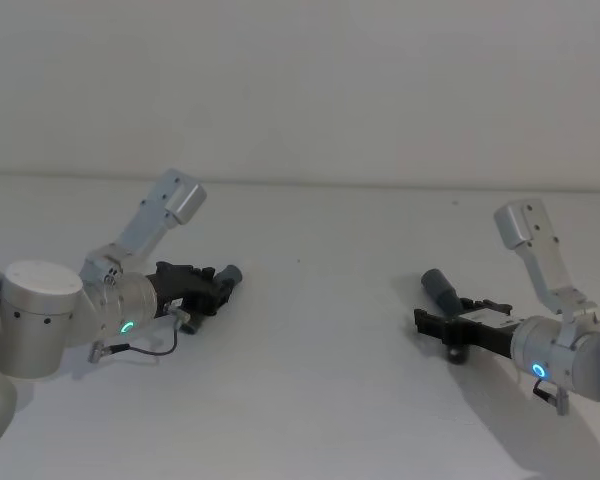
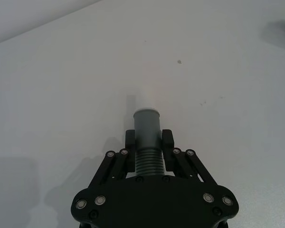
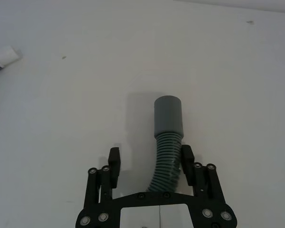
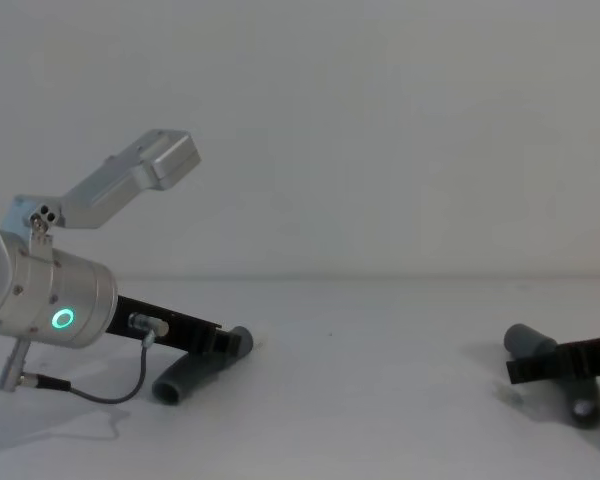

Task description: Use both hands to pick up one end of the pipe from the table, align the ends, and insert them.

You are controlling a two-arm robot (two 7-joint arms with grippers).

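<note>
On the table (image 1: pixel 320 400), the left pipe piece (image 1: pixel 230 273) lies toward the left edge, inside the left gripper (image 2: pixel 147 135). The right pipe piece (image 1: pixel 440 285) lies well apart, toward the right edge, inside the right gripper (image 3: pixel 151 153).

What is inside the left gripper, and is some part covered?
The left gripper is shut on a pipe piece near its front end; its smooth cuff sticks out ahead. In the wrist view, the gripper's body covers its back end.

No legible text, numbers or brand marks anywhere. Only candidate is the white label (image 3: pixel 159 216) on the right gripper (image 3: pixel 151 156) body, and no print on it can be made out.
</note>
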